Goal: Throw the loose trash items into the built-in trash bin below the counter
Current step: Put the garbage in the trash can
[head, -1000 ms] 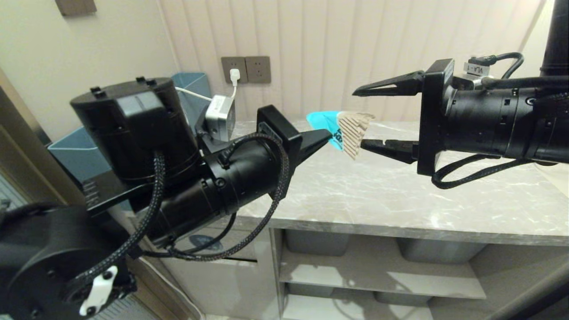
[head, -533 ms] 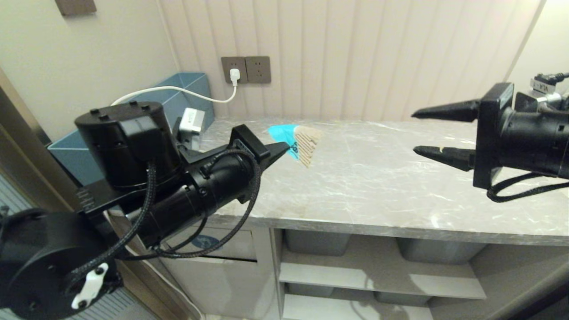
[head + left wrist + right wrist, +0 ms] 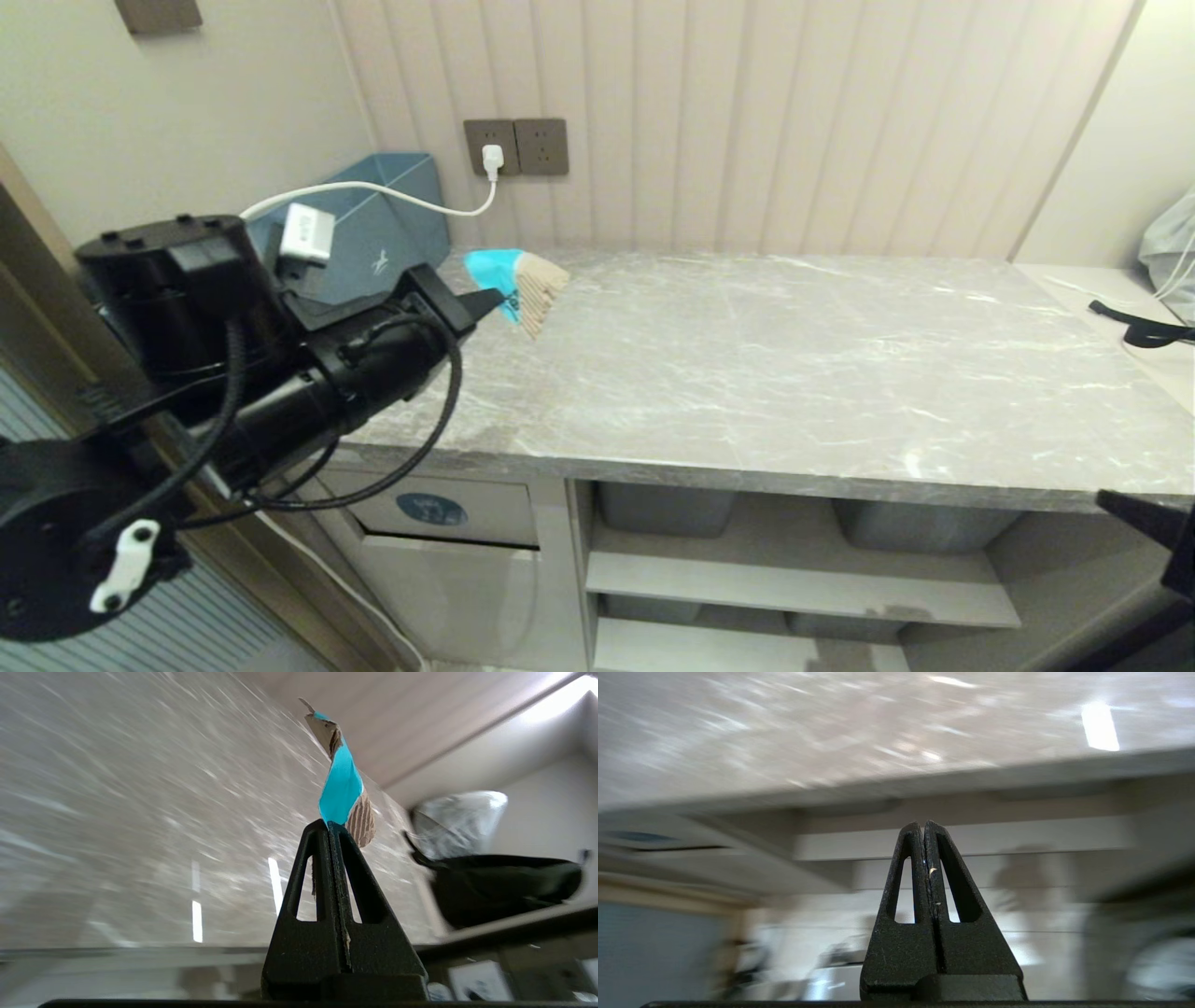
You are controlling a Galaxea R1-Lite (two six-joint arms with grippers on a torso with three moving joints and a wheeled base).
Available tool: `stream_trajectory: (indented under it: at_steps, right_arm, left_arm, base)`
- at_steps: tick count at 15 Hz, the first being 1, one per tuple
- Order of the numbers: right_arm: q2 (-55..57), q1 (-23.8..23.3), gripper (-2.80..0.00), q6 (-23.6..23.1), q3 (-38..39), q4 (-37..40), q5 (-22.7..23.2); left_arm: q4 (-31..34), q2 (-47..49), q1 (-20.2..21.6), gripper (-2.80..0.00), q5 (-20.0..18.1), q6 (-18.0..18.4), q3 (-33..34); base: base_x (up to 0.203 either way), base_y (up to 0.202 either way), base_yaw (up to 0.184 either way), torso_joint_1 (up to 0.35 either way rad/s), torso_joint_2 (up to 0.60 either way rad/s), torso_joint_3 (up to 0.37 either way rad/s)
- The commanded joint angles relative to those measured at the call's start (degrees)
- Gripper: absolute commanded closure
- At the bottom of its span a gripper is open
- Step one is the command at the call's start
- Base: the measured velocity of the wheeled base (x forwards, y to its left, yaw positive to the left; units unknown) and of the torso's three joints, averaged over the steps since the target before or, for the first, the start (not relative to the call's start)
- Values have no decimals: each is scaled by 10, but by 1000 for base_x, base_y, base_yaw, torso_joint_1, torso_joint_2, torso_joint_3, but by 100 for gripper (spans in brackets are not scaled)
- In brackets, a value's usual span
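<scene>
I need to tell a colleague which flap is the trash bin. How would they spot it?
Find the grey marble counter and look under its left end. There a beige cabinet front carries the trash bin flap, the only panel with a round blue sticker, beside open shelves holding grey tubs.

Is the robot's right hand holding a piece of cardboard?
No, the right hand is shut with nothing in it; the scrap is pinched in the left hand.

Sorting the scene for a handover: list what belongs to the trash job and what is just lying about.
Job: cardboard scrap pinched in left gripper; trash bin flap; counter.
Lying about: blue-grey box, white charger, grey tubs, black strap.
</scene>
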Motion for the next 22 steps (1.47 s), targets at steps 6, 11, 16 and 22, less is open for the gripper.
stream_trajectory:
  at_steps: [6, 11, 16, 22]
  right_arm:
    - [-354, -12, 0, -183, 222, -7, -79]
    - [-366, -12, 0, -243, 263, 66, 78]
    - [-334, -12, 0, -210, 260, 65, 80]
    - [-349, -89, 0, -212, 261, 65, 72]
  left_arm:
    - [2, -189, 178, 0, -49, 95, 179]
    - [9, -279, 258, 0, -102, 254, 270]
    - [49, -388, 277, 0, -86, 271, 335]
    - [152, -486, 277, 0, -66, 284, 369]
  base:
    - [0, 0, 0, 0, 0, 0]
    - [0, 0, 0, 0, 0, 0]
    - [0, 0, 0, 0, 0, 0]
    - [0, 0, 0, 0, 0, 0]
